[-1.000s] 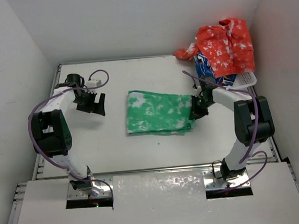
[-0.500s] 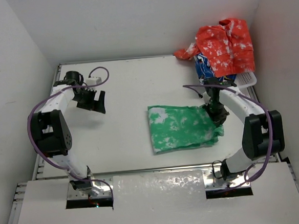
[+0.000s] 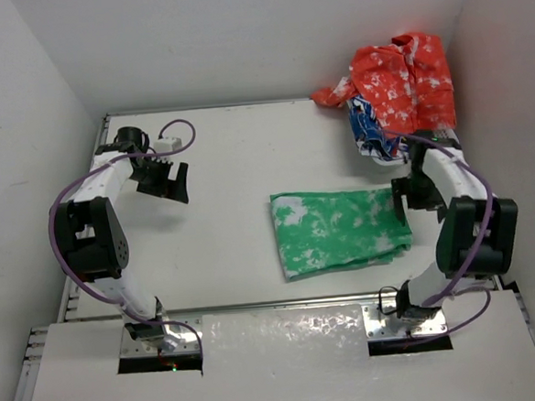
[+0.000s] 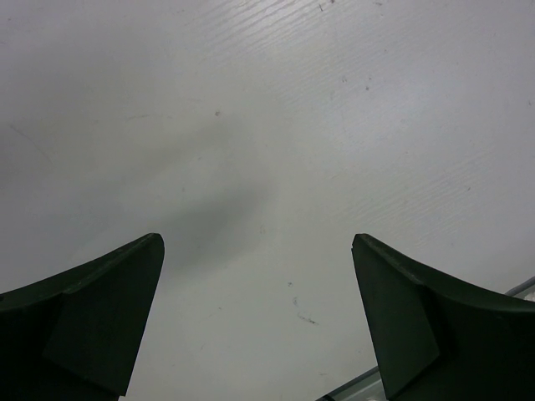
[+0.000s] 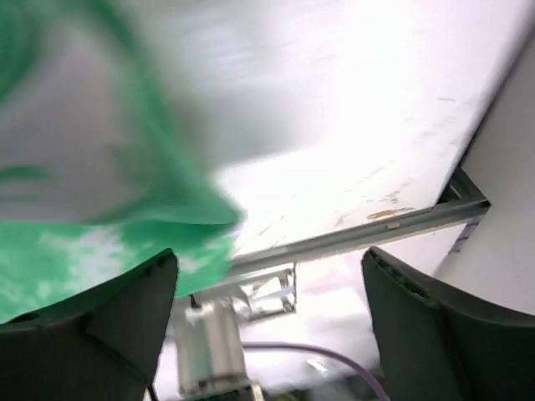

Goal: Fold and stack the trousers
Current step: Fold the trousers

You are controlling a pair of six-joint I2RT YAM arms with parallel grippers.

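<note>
The trousers (image 3: 341, 230) lie folded into a flat green-and-white rectangle on the right half of the white table. My right gripper (image 3: 403, 198) hangs at their right edge, open, with nothing between its fingers. In the blurred right wrist view the green trousers (image 5: 100, 242) fill the left side, and the right gripper (image 5: 269, 326) stands wide apart over the table's rim. My left gripper (image 3: 167, 184) is far off at the back left, open. The left wrist view shows only bare table between the left gripper (image 4: 257, 317) and its two dark fingers.
A heap of red-and-white and blue-patterned clothes (image 3: 401, 81) sits on a white basket (image 3: 442, 140) in the back right corner, just behind my right arm. White walls close in the table on three sides. A metal rim (image 5: 376, 230) runs along the table's edge.
My right gripper dragged the folded trousers to the right and nearer the front, then opened and let go. It now sits at their right edge. The left arm has not moved.
</note>
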